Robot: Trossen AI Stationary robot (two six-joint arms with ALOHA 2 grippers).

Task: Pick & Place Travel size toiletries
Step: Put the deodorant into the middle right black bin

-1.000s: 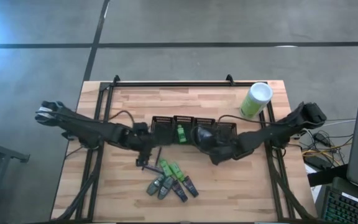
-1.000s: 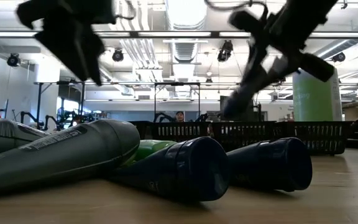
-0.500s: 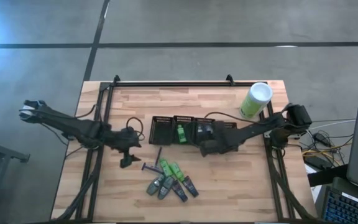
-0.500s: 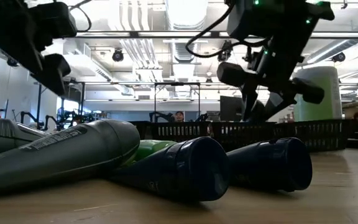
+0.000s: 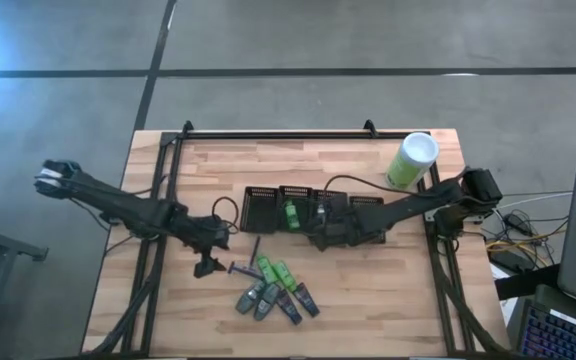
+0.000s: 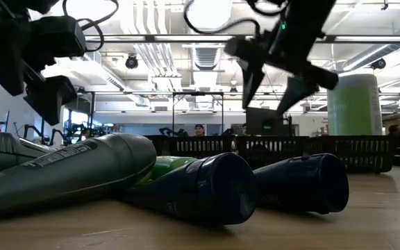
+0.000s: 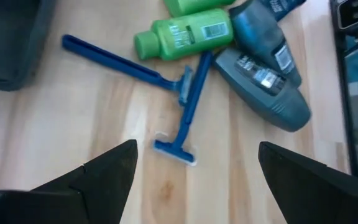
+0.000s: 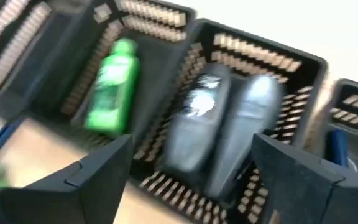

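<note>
A pile of travel size toiletries (image 5: 273, 288) lies on the wooden table near its front: green bottles (image 7: 182, 37), grey tubes (image 7: 263, 84) and two crossed blue razors (image 7: 182, 106). My left gripper (image 5: 206, 266) hangs open just left of the razors, its fingers (image 7: 104, 177) above bare wood. A row of black mesh baskets (image 5: 264, 197) stands at mid-table. One holds a green bottle (image 8: 114, 84), the one beside it two grey tubes (image 8: 229, 130). My right gripper (image 5: 318, 232) hovers open over these baskets with nothing between its fingers.
A tall light-green canister with a white lid (image 5: 412, 160) stands at the far right corner. A blue item (image 8: 337, 146) shows in the basket beyond the grey tubes. Bare wood lies along the table's far side and left of my left gripper.
My right gripper has opened and shifted a little toward the table's left above the baskets. My left gripper has drawn away from the razors toward the table's left edge and sunk lower, staying open.
</note>
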